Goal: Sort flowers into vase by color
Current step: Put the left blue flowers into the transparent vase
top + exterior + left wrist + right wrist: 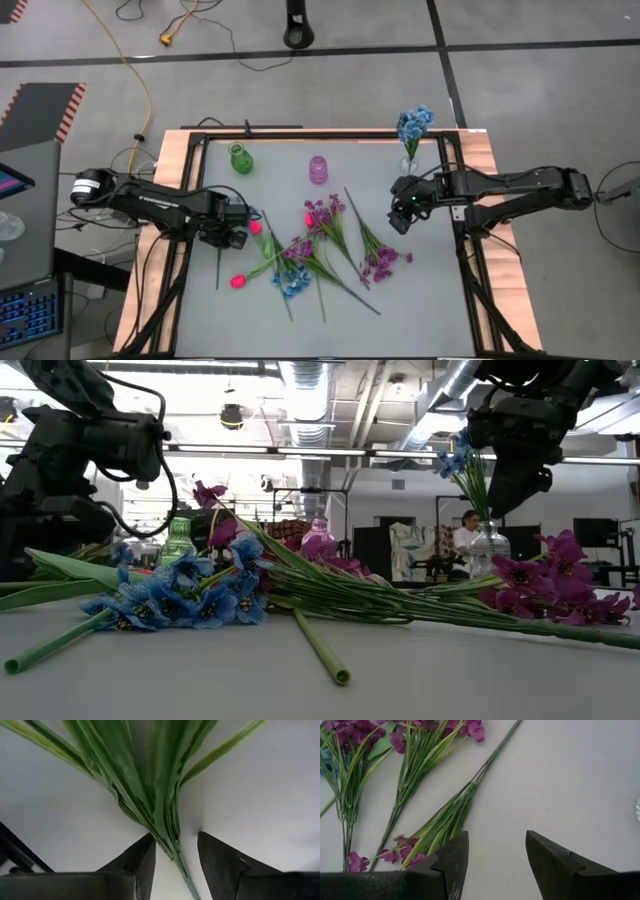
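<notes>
Low over the grey surface (420, 300), my left pincer (175, 852) stands open astride one green stem (167, 832) at the left edge of the flowers (320, 245), which lie scattered mid-surface: purple and blue clusters, pink-red buds. Step in hand, I judge: picking. Next: close squarely on the thin stem, then lift. My right pincer (495, 855) hovers open beside the purple sprigs (420, 827)
</notes>
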